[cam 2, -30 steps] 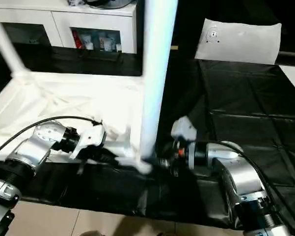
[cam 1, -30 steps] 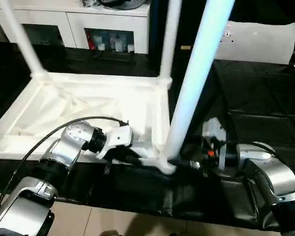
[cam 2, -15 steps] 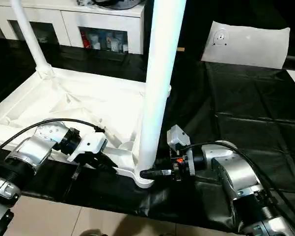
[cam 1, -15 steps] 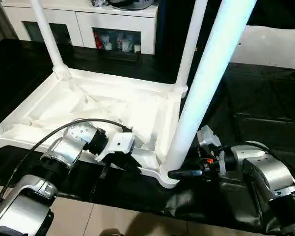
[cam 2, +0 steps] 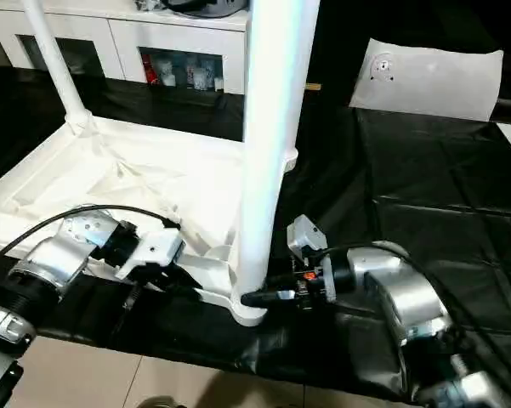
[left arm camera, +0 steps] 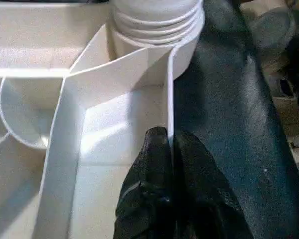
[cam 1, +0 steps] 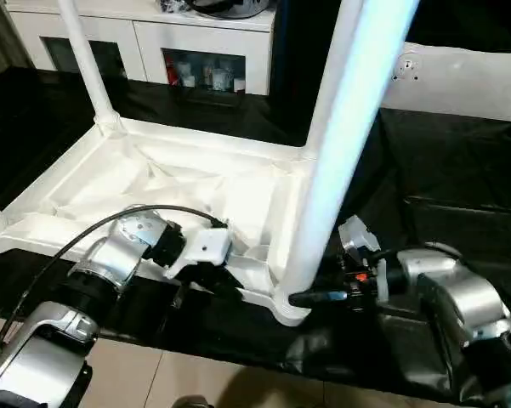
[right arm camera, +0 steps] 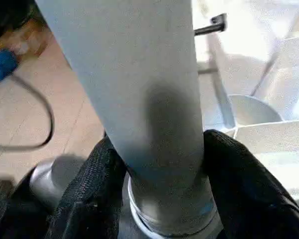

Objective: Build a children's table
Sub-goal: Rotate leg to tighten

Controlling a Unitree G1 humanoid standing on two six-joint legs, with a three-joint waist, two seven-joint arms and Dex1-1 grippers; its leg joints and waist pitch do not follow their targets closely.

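Children's table (cam 1: 166, 178) upside down on black surface (cam 1: 459, 170). Left gripper (left arm camera: 170, 149) jaws clamped on its rim wall; right gripper (right arm camera: 159, 199) jaws clamped on near-corner leg (cam 1: 340, 144) base.

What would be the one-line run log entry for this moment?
stage: leg fitting | left gripper: shut on tabletop rim | right gripper: shut on near-corner table leg base | tabletop: upside down

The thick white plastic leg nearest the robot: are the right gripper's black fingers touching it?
Touching: in the right wrist view both fingers press against the leg.
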